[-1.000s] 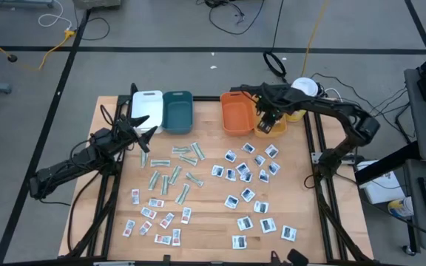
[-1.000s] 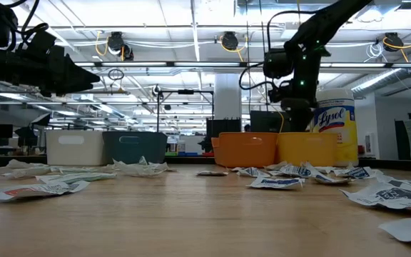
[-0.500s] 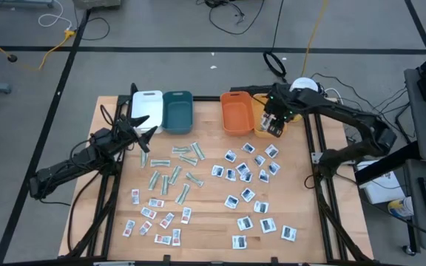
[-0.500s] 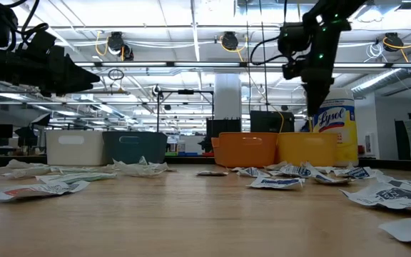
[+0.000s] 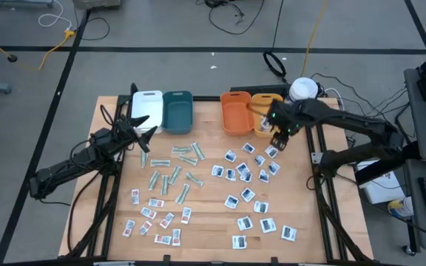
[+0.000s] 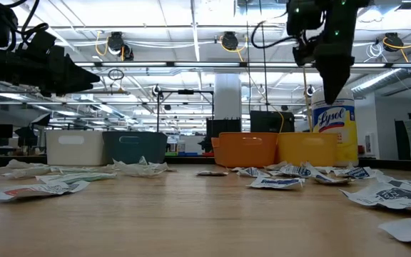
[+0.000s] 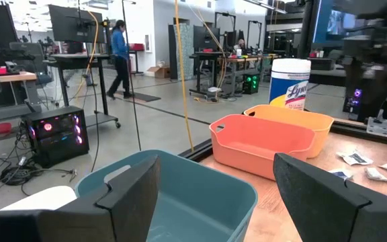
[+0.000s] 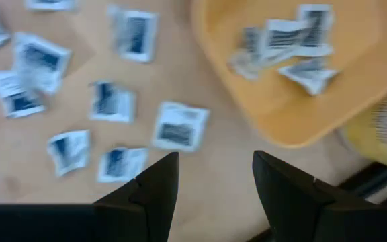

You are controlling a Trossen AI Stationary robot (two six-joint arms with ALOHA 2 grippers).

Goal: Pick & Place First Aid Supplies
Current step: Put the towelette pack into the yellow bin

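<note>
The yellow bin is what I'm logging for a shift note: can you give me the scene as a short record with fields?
yellow bin: at the table's far edge, beside the orange bin; a few white packets with dark print lie in it
right gripper: open, empty, above the table just in front of the yellow bin
loose packets: white ones with dark print scattered on the table under and near the right gripper
left gripper: open, empty, by the white bin and teal bin

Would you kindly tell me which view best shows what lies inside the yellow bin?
The right wrist view: it looks down into the yellow bin at several packets. The high view shows it partly hidden; low and left wrist views show only its outside.
</note>
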